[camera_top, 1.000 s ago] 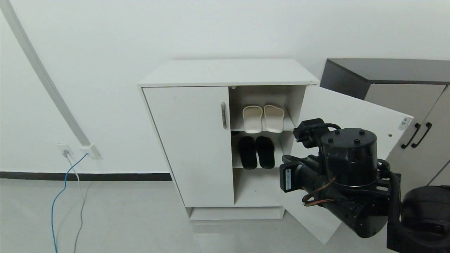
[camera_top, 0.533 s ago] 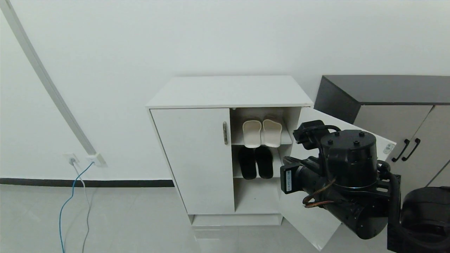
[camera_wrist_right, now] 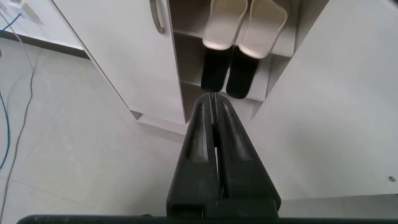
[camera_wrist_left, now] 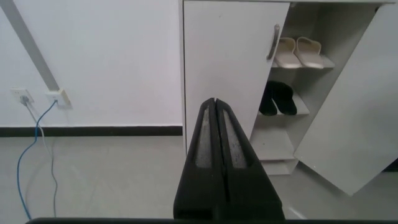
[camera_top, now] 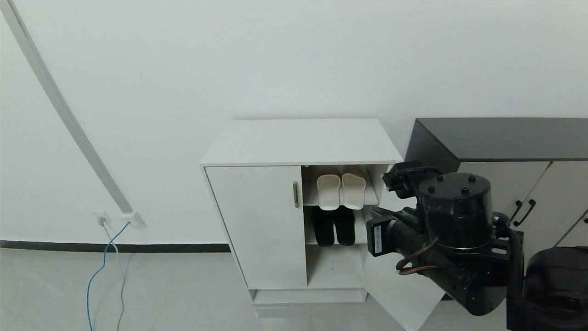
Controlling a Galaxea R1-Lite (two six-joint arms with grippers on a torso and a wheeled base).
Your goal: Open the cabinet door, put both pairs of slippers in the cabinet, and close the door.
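The white cabinet (camera_top: pixel 298 142) stands against the wall with its left door (camera_top: pixel 257 225) closed and its right door (camera_top: pixel 399 299) swung open. A white pair of slippers (camera_top: pixel 341 191) lies on the upper shelf, and a black pair of slippers (camera_top: pixel 334 226) on the shelf below. My right arm (camera_top: pixel 450 230) hangs in front of the open door. My right gripper (camera_wrist_right: pixel 214 98) is shut and empty, short of the shelves, pointing at the black pair (camera_wrist_right: pixel 230 74). Farther back from the cabinet, my left gripper (camera_wrist_left: pixel 214 102) is shut and empty, level with the closed door (camera_wrist_left: pixel 227 62).
A dark cabinet (camera_top: pixel 500 138) with black handles stands right of the white one. On the left, two wall sockets (camera_top: pixel 115 217) feed cables (camera_top: pixel 98 276) trailing over the grey floor, under a slanted wall conduit (camera_top: pixel 59 105). Open floor lies before the cabinet.
The whole head picture has shifted: the cabinet now sits lower and looks smaller, so the camera has moved. The slippers stay on their shelves and the right arm keeps its place.
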